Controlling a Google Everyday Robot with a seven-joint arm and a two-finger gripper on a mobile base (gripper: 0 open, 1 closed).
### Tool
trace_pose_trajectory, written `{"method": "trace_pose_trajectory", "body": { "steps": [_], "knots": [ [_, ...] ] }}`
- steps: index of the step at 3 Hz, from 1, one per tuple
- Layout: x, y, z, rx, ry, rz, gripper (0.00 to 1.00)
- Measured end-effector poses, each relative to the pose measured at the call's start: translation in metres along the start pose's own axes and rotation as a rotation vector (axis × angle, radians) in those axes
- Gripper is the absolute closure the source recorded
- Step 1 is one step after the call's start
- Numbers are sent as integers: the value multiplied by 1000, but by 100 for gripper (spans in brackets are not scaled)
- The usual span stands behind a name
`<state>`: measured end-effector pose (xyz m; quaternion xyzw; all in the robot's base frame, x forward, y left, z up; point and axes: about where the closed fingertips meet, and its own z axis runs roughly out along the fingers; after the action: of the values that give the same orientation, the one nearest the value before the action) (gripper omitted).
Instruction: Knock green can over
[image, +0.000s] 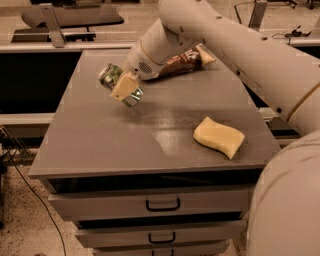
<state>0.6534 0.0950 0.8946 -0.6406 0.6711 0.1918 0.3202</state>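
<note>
— Looking for the green can (109, 76): where is it?

— Upper left of centre, over the far left part of the grey surface (100, 142). It is tilted hard, one end up toward the upper left of the frame, the silvery end down toward the lower right. I cannot tell whether that low end touches the surface.

— And the gripper (123, 87)?

— Right on the can. The jaws are clenched around its middle, and a tan pad (126, 85) lies across its side. The white arm (240, 47) comes in from the upper right of the frame, down to that spot.

— What else is about?

— A brown snack bag (181, 63) lies at the far edge of the surface, just behind the wrist and partly hidden by it. A yellow sponge (219, 136) lies toward the right front, well apart from the can. The robot's pale body (287, 200) fills the lower right corner and covers the surface's right front corner.

— Anything close to the can?

— Only the gripper itself. The bag is near, behind and to the right; the sponge is far off to the lower right.

— Below the surface?

— Drawers (162, 204) with dark handles, stacked down the front, and a black cable (30, 192) on the speckled floor at lower left.
</note>
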Motion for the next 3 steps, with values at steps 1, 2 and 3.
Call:
{"method": "trace_pose_trajectory", "body": {
  "steps": [1,2,3],
  "knots": [
    [15,6,8,-38,100,-26,84],
    [18,12,17,-51,153,-41,60],
    [17,12,16,-51,155,-42,38]
  ]
}}
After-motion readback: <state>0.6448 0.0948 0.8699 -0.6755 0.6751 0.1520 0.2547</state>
